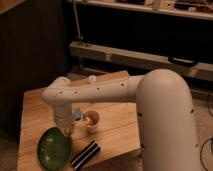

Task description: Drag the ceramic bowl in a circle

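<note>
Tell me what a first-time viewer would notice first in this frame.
The big white robot arm dominates, sweeping from the right across the wooden table. Its gripper reaches down to the rim of the green bowl at the table's front left corner. Just right of the gripper sits a small white cup with orange contents, and a dark striped object lies near the front edge.

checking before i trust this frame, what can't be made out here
- Hand, camera view: it sits at the ceramic bowl's upper right rim, under the arm's wrist; contact with the rim is hidden.
- Ceramic bowl: its lower edge meets the picture's bottom edge.
- Small white cup: orange contents too blurred to identify.
- Dark striped object: too blurred to identify.
</note>
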Controlling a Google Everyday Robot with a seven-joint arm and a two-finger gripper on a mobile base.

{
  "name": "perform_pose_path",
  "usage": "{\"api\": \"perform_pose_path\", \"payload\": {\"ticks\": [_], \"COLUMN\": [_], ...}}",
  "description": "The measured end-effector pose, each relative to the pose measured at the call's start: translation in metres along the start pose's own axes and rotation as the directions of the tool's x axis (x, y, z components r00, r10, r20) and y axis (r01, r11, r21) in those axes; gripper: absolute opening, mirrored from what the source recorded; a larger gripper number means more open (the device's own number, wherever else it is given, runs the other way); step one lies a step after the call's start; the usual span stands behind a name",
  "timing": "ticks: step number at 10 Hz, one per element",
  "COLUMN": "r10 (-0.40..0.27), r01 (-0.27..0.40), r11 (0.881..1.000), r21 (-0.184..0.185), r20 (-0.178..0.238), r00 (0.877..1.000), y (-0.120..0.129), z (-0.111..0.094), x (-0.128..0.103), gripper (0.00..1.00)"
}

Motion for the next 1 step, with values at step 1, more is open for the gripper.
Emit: {"api": "perform_pose_path", "payload": {"ticks": [1], "r10": [-0.030], "r01": [0.030], "r11": [1.000], "r21": [0.002], "r20": [-0.005], "r00": [1.000], "y": [-0.0177], "z": [-0.0019], "x": [0.0072], "gripper": [0.14]}}
